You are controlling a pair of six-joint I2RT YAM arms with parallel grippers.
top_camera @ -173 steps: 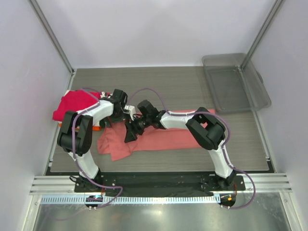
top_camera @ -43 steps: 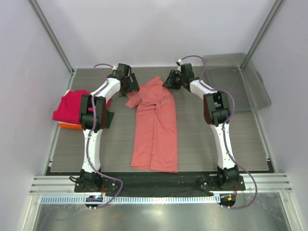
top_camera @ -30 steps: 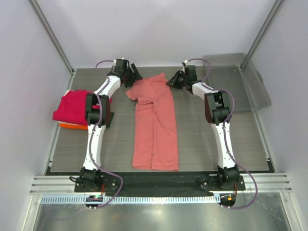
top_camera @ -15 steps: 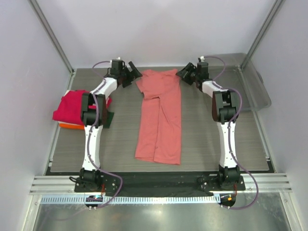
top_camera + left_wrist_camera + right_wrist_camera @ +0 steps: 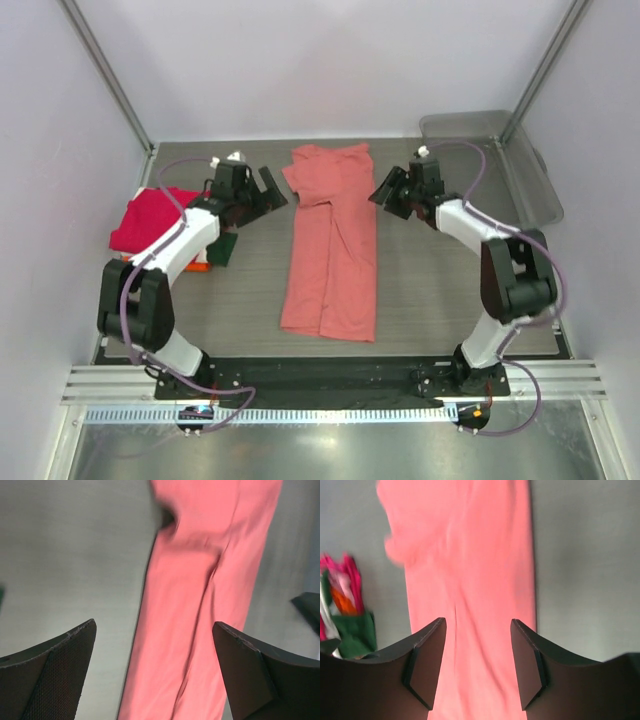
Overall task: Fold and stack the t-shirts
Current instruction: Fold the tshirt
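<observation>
A salmon-pink coral t-shirt (image 5: 331,250) lies flat as a long narrow strip down the middle of the table, collar end at the far side. My left gripper (image 5: 270,186) hovers open just left of its upper part, holding nothing. My right gripper (image 5: 386,194) hovers open just right of it, also free. In the left wrist view the coral t-shirt (image 5: 200,585) runs between the spread fingers (image 5: 55,675). The right wrist view shows the coral cloth (image 5: 470,555) under the open right gripper (image 5: 477,622). A magenta-red t-shirt (image 5: 150,215) tops a folded pile at the left edge, with dark green (image 5: 225,248) under it.
A clear grey plastic bin (image 5: 490,175) sits at the far right corner. The pile of magenta, orange and green cloth (image 5: 350,610) shows at the left of the right wrist view. Metal frame posts stand at both far corners.
Both grippers have opened and let go of the coral t-shirt's far end, then risen up beside it. The shirt now lies straight and still.
</observation>
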